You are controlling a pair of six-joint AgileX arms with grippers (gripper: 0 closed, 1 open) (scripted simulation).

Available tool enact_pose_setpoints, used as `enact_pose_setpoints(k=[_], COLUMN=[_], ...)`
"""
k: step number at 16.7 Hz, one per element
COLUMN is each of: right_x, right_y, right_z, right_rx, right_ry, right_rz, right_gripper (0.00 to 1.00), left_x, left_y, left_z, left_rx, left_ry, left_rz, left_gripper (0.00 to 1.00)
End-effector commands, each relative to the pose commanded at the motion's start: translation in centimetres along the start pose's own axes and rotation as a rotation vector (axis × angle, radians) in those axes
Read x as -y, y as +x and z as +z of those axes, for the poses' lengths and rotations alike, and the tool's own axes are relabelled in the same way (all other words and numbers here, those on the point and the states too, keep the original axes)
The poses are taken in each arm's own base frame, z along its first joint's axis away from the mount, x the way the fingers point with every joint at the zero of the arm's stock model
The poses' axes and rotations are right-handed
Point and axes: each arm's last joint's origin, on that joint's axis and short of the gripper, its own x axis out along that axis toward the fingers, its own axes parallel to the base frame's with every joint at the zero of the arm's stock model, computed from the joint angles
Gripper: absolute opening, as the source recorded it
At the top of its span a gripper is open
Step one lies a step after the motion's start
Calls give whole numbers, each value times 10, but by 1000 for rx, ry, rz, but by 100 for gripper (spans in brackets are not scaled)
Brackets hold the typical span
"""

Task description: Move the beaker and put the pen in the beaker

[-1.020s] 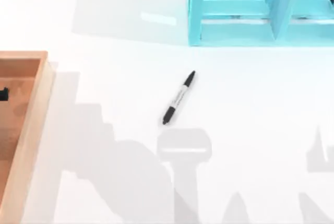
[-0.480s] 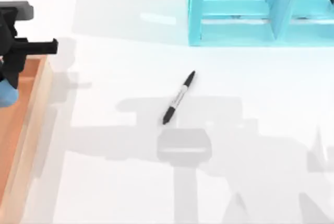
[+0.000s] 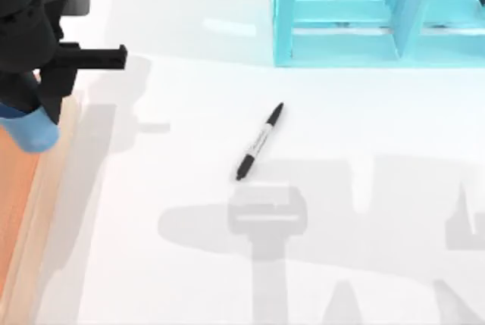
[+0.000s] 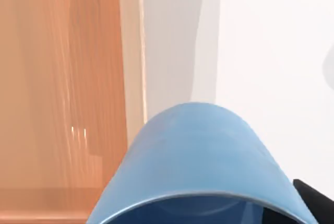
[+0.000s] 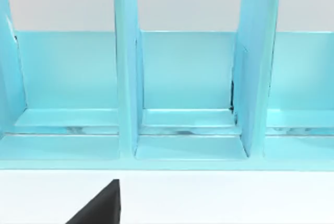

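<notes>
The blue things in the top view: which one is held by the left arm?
The beaker, the small darker-blue cup at the table's left edge over the wooden tray, carried under the left end effector. The light-blue shelf unit stands apart at the back.

I can read nothing in any of my views. The pen (image 3: 259,142) lying on the table (image 3: 364,128) has a pale band round the middle of its barrel with dark marks on it that look like print, but they are too small and blurred for me to make out a single letter. The beaker (image 4: 201,164) shows a plain blue side with no lettering. The shelf unit (image 5: 182,88) and the wooden tray (image 4: 62,88) carry no words, numbers or signs that I can see.
</notes>
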Motion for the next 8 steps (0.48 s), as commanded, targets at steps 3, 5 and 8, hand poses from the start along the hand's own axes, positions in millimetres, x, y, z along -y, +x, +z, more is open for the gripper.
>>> enact_pose_setpoints(k=[3,5,8], right_x=[0,0,0], right_y=[0,0,0], right_z=[0,0,0], right_rx=[0,0,0], right_ry=[0,0,0], right_rz=[0,0,0], right_gripper=[100,100,100], left_x=[0,13,51], left_y=[4,16,49], left_z=[2,8,25], left_rx=[-8,-10,23], left_ry=[-2,-2,-4], left_rz=[1,11,27], left_gripper=[0,0,0])
